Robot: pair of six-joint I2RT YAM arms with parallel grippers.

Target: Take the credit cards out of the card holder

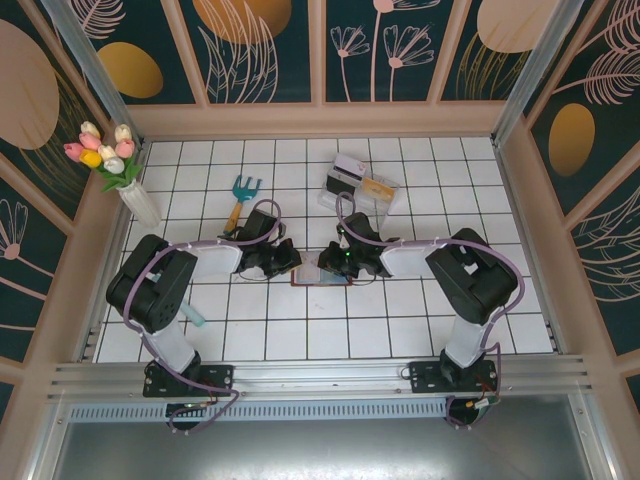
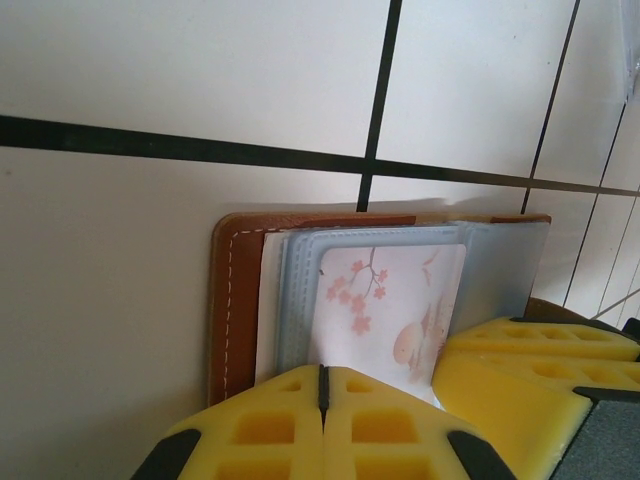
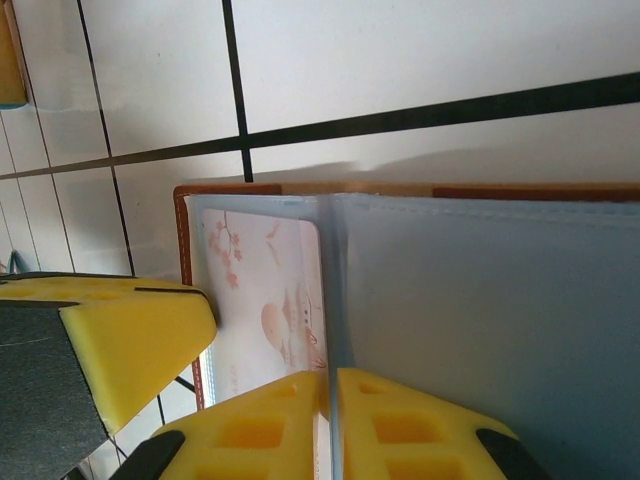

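Shows the left claw (image 2: 322, 385) clenched, pads pressed together at the near corner of a pale credit card (image 2: 390, 300) printed with pink blossoms; cannot tell whether actually pinching that card's edge. Shows the right claw (image 3: 330, 385) clenched too, apparently grasping a blue-grey pocket leaf of the card holder (image 2: 235, 300), just right of the left claw. Finds the reddish-brown card holder lying open at the middle of the surface (image 1: 300, 335), between both claws, with the card tucked partly into a clear pocket.

To do this step well: anchor the holder by its leaf with the right claw, make sure of a pinch on the card alone rather than card plus pocket film, then draw slowly and level along the pocket's opening. Otherwise risks dragging the whole holder or bending the card.

Beyond, white tiles with dark grout. A teal-headed garden fork (image 1: 240, 192) far and left of the claws, a clear plastic box (image 1: 360, 185) far and right, both well apart from the holder. A vase of tulips (image 1: 138, 203) at the far left corner. All around, wood-framed walls of dark teal panels with pale flower drawings; a metal rail along the near edge.
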